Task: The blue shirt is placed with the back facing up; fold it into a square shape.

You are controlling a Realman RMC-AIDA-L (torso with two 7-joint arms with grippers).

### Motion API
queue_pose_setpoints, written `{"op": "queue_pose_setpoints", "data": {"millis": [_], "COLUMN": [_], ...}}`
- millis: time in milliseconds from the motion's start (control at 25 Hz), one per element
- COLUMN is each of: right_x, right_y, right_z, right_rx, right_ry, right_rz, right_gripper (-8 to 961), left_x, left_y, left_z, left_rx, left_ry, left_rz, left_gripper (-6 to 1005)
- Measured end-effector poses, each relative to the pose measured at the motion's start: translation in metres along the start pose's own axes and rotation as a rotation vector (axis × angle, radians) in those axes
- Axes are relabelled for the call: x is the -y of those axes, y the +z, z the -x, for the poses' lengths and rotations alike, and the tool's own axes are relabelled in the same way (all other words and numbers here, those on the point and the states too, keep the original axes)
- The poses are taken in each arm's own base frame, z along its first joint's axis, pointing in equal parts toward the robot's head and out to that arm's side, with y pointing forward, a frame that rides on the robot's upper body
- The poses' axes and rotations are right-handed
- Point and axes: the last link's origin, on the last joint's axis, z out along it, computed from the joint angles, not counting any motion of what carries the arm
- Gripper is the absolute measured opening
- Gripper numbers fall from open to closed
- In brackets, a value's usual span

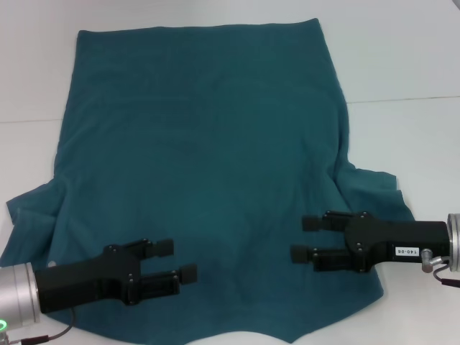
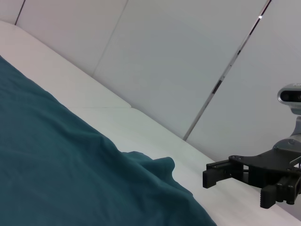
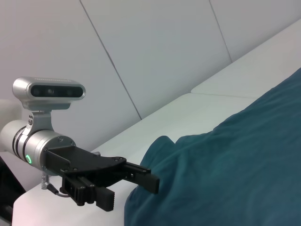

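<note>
The blue shirt (image 1: 208, 144) lies spread flat on the white table (image 1: 402, 65), straight hem at the far end and both sleeves bunched at the near corners. My left gripper (image 1: 177, 259) hovers open over the shirt's near left part, holding nothing. Over the near right part, beside the rumpled right sleeve (image 1: 374, 187), my right gripper (image 1: 303, 238) is open too. The two point toward each other. The left wrist view shows the shirt (image 2: 56, 169) and the right gripper (image 2: 235, 189) beyond it. The right wrist view shows the shirt (image 3: 235, 169) and the left gripper (image 3: 128, 192).
A seam (image 1: 410, 99) crosses the table top on the right. Bare white table surrounds the shirt on the far side and both flanks. White wall panels (image 2: 178, 56) stand behind the table. The shirt's near edge (image 1: 287, 336) reaches almost to the table's front.
</note>
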Motion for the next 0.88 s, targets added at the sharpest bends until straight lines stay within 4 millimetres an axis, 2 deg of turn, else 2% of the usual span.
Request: {"op": "queue_pose_setpoints", "data": {"millis": [600,880], "right_x": [0.001,0.003], "right_y": [0.0,-0.005], "right_z": [0.002,0.001], "right_rx": [0.008,0.041], "right_ry": [-0.001,0.012], "right_rz": [-0.006,-0.029], "right_gripper": [897,896], "left_x": [0.002,0.026], "left_y": [-0.001,-0.02], "left_z": [-0.001,-0.006], "left_rx": [-0.018,-0.141], "left_ry": [-0.01,-0.098], "left_rz": [-0.018,-0.2], "left_gripper": [860,861]}}
